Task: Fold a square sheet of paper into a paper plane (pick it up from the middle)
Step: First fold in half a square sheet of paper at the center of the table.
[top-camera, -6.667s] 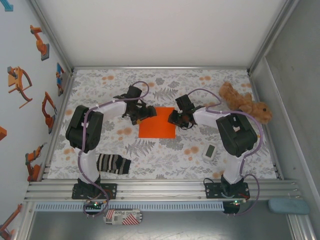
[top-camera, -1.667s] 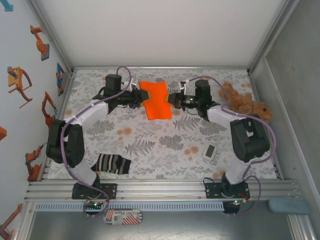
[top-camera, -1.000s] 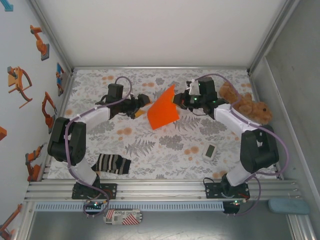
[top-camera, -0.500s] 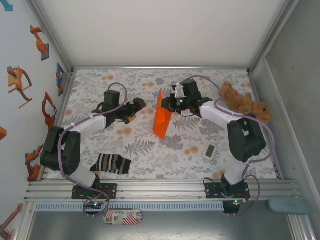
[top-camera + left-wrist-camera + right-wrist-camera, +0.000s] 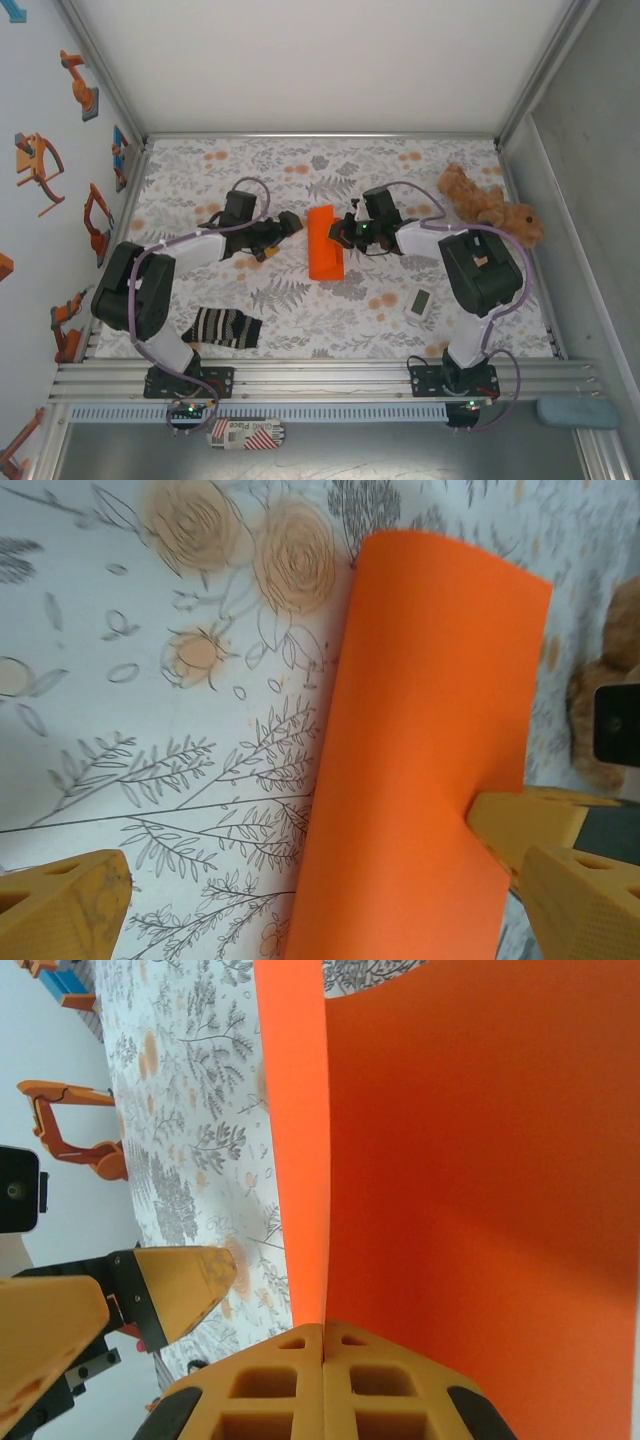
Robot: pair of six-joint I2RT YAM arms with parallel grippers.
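Mid half-fold: the square sheet of paper lies doubled at frame centre, the right gripper pinching its free edges. The left gripper, fingers spread wide just left, probably must flatten the rounded fold.

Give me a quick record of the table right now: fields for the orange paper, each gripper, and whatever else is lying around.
paper: orange, doubled over into a narrow strip, mid-table
left gripper: open, just left of the paper, holding nothing
right gripper: shut on the paper's right edge
sock: striped, near left
plush toy: brown, far right
fold stage: one fold, no plane shape yet
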